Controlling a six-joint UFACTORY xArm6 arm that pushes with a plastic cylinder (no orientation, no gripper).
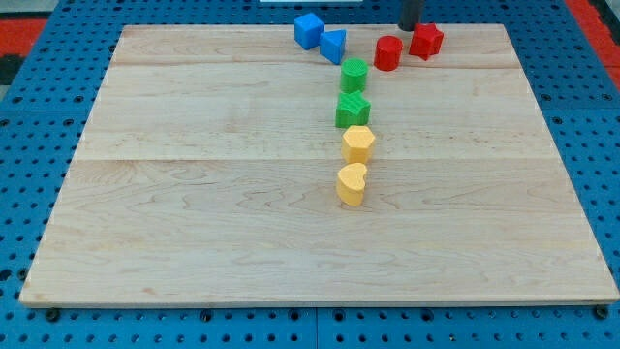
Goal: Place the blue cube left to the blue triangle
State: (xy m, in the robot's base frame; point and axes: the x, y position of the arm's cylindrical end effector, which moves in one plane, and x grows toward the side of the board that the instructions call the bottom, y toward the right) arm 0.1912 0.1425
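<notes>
— Where are your jaws, and how do they stand?

— I have none to report, apart or together: I end in a straight dark rod (411,14), seen at the view's top edge. My tip (411,28) comes down just beside the red star-like block (425,41), at its upper left; I cannot tell if they touch.

— And the blue pieces?

— The blue cube (309,30) sits near the top of the pale wooden table (194,213), left of centre. The blue triangle block (333,45) lies right against it, on its lower right. My tip is well to the right of both.

— What else is on the table?

— A red cylinder (388,52) beside the red star-like block, on its left. Below, a line running downward: a green rounded block (354,75), a green star-like block (353,110), a yellow hexagonal block (358,143) and a yellow heart-shaped block (352,184). The table rests on a blue perforated base (39,116).
</notes>
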